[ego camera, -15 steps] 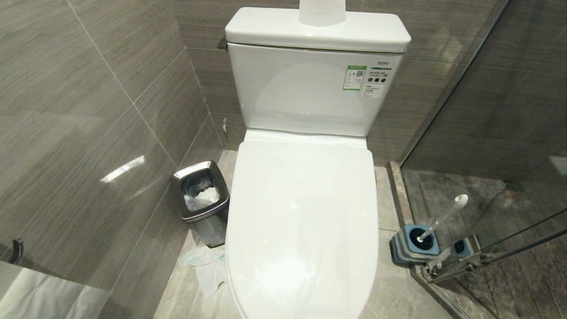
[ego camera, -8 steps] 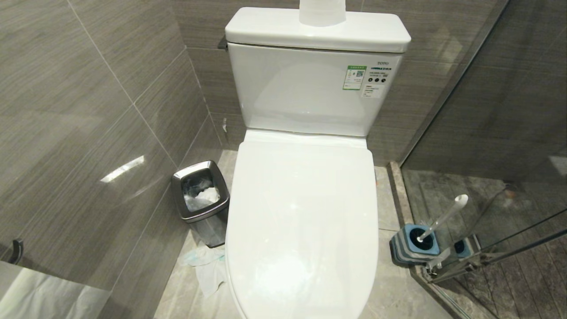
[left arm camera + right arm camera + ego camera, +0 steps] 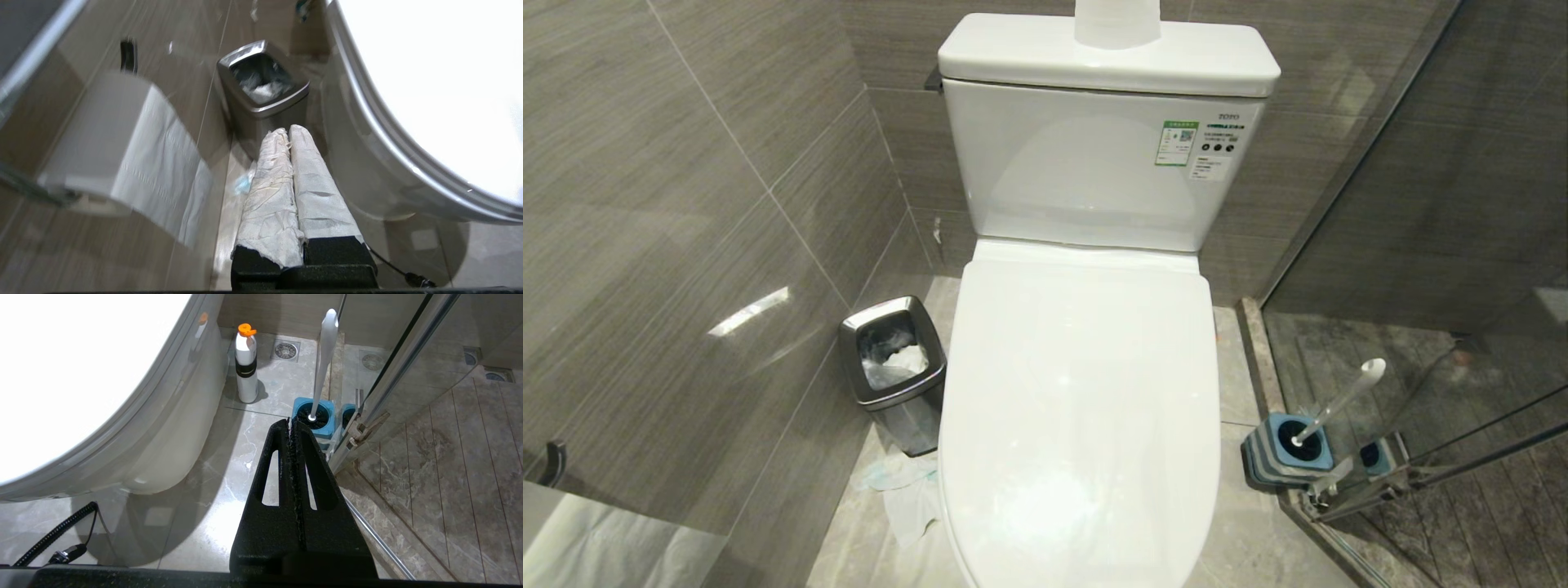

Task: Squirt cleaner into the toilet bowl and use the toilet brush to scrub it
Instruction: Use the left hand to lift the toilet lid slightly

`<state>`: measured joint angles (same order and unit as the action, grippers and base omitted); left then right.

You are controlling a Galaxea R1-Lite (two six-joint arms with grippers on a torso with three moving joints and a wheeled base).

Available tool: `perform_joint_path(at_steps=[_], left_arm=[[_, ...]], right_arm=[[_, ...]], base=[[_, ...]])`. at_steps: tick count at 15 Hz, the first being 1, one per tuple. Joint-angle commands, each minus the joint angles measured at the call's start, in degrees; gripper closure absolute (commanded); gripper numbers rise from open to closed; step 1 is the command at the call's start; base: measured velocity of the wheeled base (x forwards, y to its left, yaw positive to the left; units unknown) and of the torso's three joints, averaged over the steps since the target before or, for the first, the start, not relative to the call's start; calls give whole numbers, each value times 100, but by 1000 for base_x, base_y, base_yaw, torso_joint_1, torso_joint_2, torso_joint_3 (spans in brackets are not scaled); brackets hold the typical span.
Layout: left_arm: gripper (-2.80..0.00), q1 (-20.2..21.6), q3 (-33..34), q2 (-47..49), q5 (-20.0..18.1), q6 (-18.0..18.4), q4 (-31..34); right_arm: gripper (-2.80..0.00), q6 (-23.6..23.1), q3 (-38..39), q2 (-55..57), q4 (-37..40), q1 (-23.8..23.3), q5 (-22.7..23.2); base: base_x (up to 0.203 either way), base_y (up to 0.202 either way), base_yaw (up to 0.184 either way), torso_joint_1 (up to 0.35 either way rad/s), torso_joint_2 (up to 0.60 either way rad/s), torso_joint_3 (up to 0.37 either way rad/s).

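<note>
Toilet bowl (image 3: 1086, 392) sits lid-down, toilet brush (image 3: 1339, 400) leaning in its holder (image 3: 1286, 449) to its right.
Left gripper (image 3: 284, 130) and right gripper (image 3: 291, 424) hang low beside it, fingers pressed together, both empty.

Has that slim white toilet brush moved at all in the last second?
No. The slim white toilet brush leans in its square blue-topped holder beside the glass shower door, as before.

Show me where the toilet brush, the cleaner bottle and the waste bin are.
toilet brush (image 3: 325, 355), right wrist view, on its white handle.
cleaner bottle (image 3: 246, 381), right wrist view, on its white body.
waste bin (image 3: 892, 358), head view, on its steel rim.
</note>
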<state>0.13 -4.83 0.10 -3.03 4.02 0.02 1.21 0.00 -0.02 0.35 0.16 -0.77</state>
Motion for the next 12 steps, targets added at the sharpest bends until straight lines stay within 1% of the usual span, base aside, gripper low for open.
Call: perform_joint_path(at_steps=[1, 4, 6, 10, 12], left_arm=[[0, 12, -357, 16, -168, 34, 95], [0, 5, -872, 58, -519, 161, 519], [0, 4, -1159, 230, -713, 210, 600], [0, -28, -1955, 1225, -760, 250, 543], [0, -52, -2294, 1828, -830, 357, 427]], right_arm=[[0, 2, 9, 2, 0, 2, -2], [0, 2, 9, 2, 0, 2, -2], [0, 2, 9, 2, 0, 2, -2], [0, 2, 9, 2, 0, 2, -2], [0, 2, 9, 2, 0, 2, -2]], base=[[0, 0, 0, 0, 0, 0], [0, 0, 0, 0, 0, 0], [0, 0, 0, 0, 0, 0], [0, 0, 0, 0, 0, 0], [0, 0, 0, 0, 0, 0]])
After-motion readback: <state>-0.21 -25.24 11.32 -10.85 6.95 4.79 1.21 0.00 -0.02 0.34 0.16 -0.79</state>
